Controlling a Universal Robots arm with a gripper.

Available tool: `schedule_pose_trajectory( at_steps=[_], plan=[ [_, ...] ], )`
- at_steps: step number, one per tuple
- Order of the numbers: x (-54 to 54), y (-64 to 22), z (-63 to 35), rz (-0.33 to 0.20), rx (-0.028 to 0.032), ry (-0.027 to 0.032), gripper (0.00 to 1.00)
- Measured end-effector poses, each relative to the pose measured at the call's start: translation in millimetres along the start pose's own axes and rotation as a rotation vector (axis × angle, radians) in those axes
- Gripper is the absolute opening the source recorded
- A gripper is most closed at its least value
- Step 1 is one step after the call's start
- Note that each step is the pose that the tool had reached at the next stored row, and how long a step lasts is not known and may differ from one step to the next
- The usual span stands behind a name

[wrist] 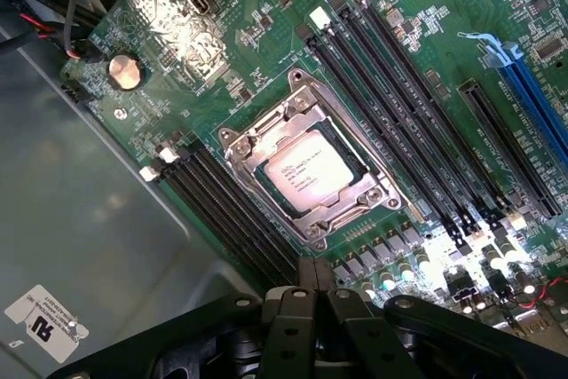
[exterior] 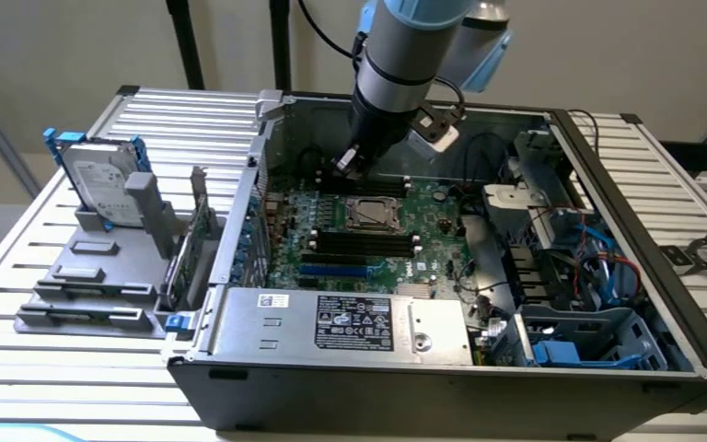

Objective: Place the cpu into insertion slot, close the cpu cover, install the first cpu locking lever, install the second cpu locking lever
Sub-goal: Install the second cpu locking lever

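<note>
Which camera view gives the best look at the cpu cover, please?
The wrist view: the cpu cover lies closed around the cpu, its metal frame and window cut-out plain. The exterior view shows the cover as a little square on the motherboard.

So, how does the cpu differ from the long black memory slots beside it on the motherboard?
The cpu is a square, silvery chip framed by the cpu cover; the memory slots are long, narrow and black. The cpu is one piece with printed text; the slots run in parallel rows on both sides, all empty. Both sit on the green motherboard.
</note>
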State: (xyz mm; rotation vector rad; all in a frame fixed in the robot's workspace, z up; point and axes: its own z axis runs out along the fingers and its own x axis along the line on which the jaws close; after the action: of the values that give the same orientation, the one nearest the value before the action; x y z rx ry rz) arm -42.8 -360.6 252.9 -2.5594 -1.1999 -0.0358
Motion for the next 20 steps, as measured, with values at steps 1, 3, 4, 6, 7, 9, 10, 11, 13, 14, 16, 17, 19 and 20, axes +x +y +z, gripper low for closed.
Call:
schedule_pose_trajectory(
  at_steps=[1, 3, 4, 6, 7, 9, 10, 11, 13, 14, 16, 17, 19, 20],
  plan=[
    [-0.1, 0.0, -0.2, 0.000, 0.0000, 0.0000, 0.11],
    [-3.1, 2.2, -3.8, 0.001, 0.0009, -0.0006, 0.11],
    [-5.7, 4.1, -6.6, 0.002, 0.0012, -0.0008, 0.11],
    [-11.7, 8.5, -11.9, 0.002, 0.0026, -0.0019, 0.11],
    [-15.1, 11.0, -14.5, 0.003, 0.0033, -0.0025, 0.11],
    [-21.6, 16.2, -18.0, 0.003, 0.0053, -0.0040, 0.11],
    [-25.0, 18.8, -19.3, 0.004, 0.0063, -0.0049, 0.11],
    [-28.3, 21.5, -20.6, 0.004, 0.0071, -0.0055, 0.11],
    [-34.1, 26.2, -22.3, 0.005, 0.0062, -0.0085, 0.11],
    [-36.2, 28.1, -22.1, 0.005, 0.0055, -0.0096, 0.11],
    [-39.0, 30.3, -19.3, 0.005, 0.0054, -0.0093, 0.11],
    [-39.9, 30.5, -17.7, 0.005, 0.0053, -0.0095, 0.11],
    [-41.8, 30.1, -14.2, 0.005, 0.0053, -0.0096, 0.11],
    [-43.3, 29.1, -12.3, 0.005, 0.0053, -0.0096, 0.11]
  ],
)
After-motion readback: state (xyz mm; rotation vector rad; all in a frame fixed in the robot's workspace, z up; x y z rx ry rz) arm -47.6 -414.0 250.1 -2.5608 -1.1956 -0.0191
